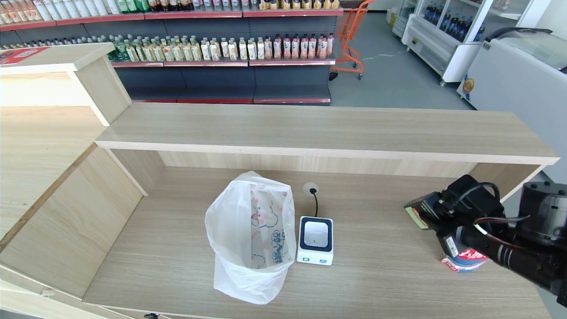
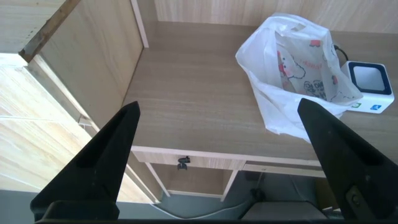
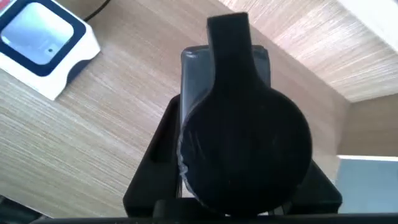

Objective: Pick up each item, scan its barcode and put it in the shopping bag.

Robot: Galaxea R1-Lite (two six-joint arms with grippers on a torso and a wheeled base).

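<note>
White shopping bag, open, upright, just beside scanner; red-white item well apart.

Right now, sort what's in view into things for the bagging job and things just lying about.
For the job: white shopping bag; barcode scanner; red-and-white labelled item under the right arm.

Just about: bottles on the store shelves; orange cart; chest freezer; red sheet on the left counter.
</note>
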